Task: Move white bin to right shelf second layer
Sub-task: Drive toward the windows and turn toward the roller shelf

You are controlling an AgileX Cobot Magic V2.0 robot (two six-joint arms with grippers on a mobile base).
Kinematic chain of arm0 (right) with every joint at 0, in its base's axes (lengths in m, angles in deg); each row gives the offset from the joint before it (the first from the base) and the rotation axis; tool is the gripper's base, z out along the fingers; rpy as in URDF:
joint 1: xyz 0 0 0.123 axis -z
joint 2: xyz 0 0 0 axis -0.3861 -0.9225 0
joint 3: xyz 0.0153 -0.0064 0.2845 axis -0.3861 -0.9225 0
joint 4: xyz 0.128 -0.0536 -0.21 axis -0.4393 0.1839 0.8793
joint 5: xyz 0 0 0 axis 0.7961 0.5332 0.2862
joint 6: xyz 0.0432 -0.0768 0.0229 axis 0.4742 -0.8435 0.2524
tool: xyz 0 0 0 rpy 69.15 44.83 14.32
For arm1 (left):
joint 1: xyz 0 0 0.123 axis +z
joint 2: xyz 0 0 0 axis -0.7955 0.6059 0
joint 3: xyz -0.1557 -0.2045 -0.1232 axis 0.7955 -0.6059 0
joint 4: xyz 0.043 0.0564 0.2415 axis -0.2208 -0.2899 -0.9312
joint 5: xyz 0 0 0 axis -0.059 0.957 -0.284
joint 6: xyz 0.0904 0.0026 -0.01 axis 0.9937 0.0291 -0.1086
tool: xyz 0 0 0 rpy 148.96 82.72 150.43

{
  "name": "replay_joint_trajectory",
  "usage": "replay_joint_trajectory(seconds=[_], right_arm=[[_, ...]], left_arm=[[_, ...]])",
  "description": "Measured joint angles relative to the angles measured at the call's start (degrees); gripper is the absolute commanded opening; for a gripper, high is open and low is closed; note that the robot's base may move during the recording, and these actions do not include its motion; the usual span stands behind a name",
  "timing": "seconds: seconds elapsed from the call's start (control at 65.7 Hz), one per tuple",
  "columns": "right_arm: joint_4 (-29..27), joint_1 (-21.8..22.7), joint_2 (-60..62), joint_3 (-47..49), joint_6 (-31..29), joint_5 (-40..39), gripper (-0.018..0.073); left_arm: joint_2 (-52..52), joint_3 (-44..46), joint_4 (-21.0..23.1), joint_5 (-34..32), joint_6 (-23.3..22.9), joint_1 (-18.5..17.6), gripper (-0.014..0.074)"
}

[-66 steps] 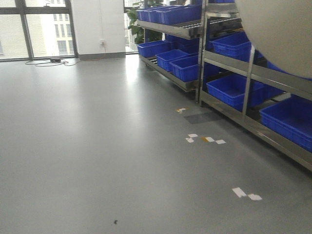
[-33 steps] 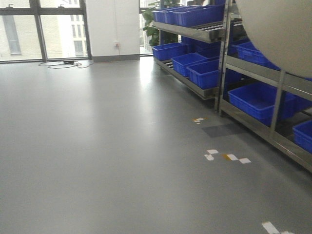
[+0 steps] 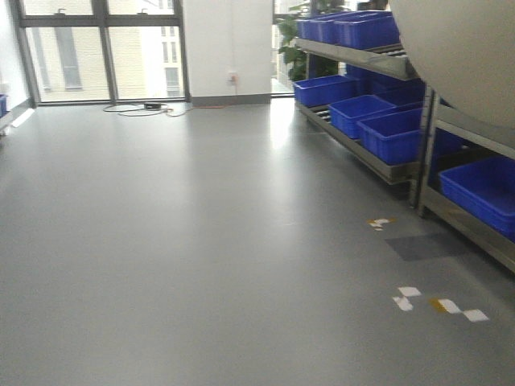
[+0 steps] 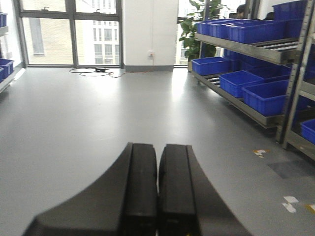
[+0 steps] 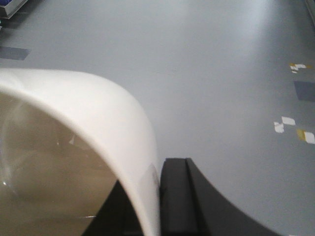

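Over the open grey floor [image 3: 201,241], the right shelf [image 3: 475,130] sits off to the right; the white bin [image 5: 93,108] rides high, rim pinched by the right gripper [image 5: 156,191]. Left gripper [image 4: 158,162] clenched, empty. Best turn gently, holding the bin level, before approaching the second layer.
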Motion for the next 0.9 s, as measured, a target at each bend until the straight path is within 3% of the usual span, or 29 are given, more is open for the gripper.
replay_joint_trajectory(seconds=[0.897], right_arm=[[0.00, 0.00, 0.00, 0.00, 0.00, 0.00, 0.0053]], left_arm=[[0.00, 0.00, 0.00, 0.00, 0.00, 0.00, 0.0085]])
